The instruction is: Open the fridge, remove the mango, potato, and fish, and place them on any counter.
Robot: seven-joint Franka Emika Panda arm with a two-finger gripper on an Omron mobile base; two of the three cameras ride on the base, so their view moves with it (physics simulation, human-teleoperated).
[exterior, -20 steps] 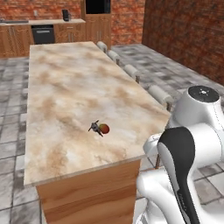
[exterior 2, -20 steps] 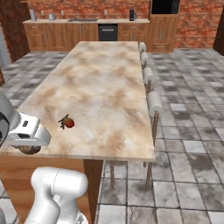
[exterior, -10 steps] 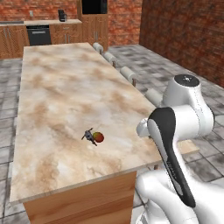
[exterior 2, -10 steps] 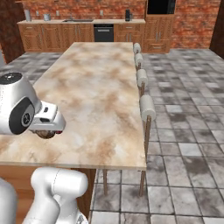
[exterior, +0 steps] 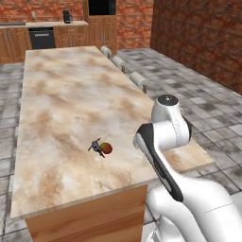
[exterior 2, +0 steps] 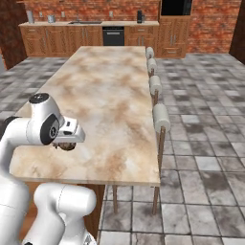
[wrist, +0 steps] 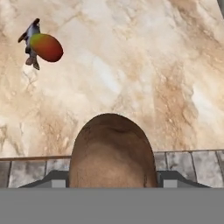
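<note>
while hand view shows potato (wrist: 113, 151) gripped — left base: mango (exterior: 107, 148), fish (exterior: 96, 147).

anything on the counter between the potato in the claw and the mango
Nothing: in the hand view, only bare counter separates the potato from the mango.

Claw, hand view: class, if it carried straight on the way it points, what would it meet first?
Probably the counter: the claw, holding the potato, points at bare stone beside the mango.
</note>
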